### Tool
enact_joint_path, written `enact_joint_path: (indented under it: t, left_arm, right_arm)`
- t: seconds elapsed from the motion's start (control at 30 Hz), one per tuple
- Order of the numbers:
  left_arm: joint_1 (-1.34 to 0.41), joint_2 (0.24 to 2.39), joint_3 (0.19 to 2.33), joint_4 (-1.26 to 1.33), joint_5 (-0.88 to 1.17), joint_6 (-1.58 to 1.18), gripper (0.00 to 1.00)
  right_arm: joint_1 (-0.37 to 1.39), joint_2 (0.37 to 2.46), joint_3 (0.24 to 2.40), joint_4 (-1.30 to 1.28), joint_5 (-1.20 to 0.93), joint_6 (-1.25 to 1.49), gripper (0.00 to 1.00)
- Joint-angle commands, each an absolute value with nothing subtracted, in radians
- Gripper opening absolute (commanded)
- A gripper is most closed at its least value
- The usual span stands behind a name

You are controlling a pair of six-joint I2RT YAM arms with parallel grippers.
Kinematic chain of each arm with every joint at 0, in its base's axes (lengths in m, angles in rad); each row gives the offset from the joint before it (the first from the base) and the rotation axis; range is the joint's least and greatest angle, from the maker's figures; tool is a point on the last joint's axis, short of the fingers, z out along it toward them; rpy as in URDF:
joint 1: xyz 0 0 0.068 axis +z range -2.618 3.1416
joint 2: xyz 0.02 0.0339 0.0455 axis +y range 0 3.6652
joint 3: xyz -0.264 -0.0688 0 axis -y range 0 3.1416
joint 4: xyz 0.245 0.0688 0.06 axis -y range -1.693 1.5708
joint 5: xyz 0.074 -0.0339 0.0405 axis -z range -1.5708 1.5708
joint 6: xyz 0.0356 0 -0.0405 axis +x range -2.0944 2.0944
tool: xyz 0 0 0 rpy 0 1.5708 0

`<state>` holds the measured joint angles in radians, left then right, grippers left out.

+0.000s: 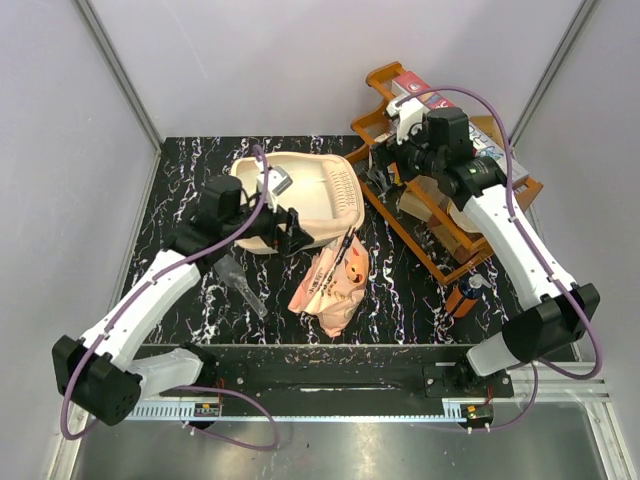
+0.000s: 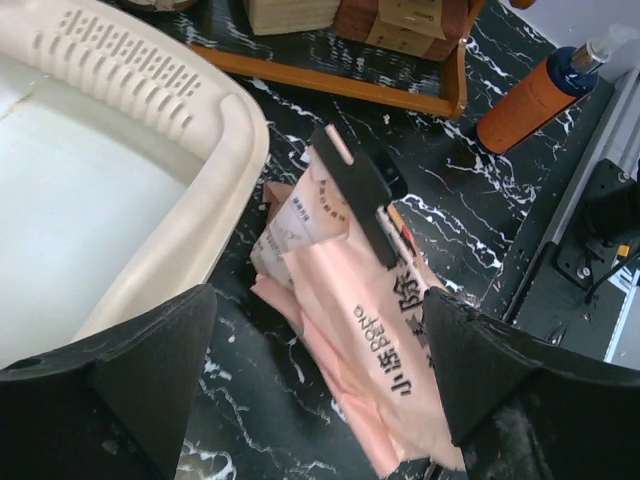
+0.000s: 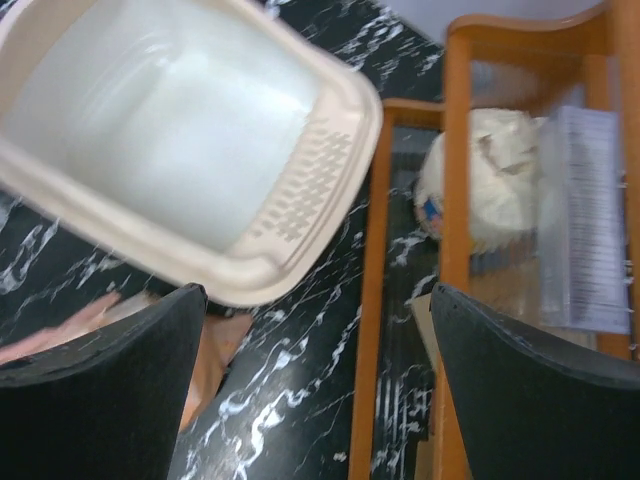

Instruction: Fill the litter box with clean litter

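White arms (image 1: 150,290), black joints (image 1: 225,205), trailing purple cables (image 1: 480,95)

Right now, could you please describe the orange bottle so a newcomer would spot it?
Find the brown wooden rack on the right of the black marble table. Just off its near corner sits the orange bottle. It is the only orange cylinder, with a dark collar and pale spray top, unlike the flat pink bag.

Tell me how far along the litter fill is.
Nothing done: the litter box is bare inside, no litter in sight. In hand: the left gripper hangs open above the pink bag lying beside the box; the right gripper is open, empty. Left: lift the bag, open it, pour.
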<state>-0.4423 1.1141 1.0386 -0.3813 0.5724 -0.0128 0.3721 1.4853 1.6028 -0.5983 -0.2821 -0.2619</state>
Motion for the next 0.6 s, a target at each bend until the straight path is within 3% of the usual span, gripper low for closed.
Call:
enact_joint_path:
  t: [0.0, 0.13, 0.43, 0.57]
  left_arm:
    - [-0.541, 1.184, 1.101, -0.272, 0.480, -0.054, 0.88]
    - [-0.672, 1.252, 1.131, -0.298, 0.454, 0.020, 0.88]
    - [-0.781, 1.250, 1.029, -0.409, 0.315, 0.018, 0.84]
    - [-0.793, 1.275, 0.983, -0.426, 0.296, 0.003, 0.75]
  right_arm:
    - [0.393, 1.526, 1.667, -0.448, -0.007, -0.163, 0.99]
    - [0.393, 1.517, 1.663, -0.437, 0.038, -0.170, 0.99]
    - [0.393, 1.465, 1.574, -0.437, 0.006, -0.127, 0.99]
    - [0.393, 1.460, 1.539, -0.443, -0.035, -0.114, 0.98]
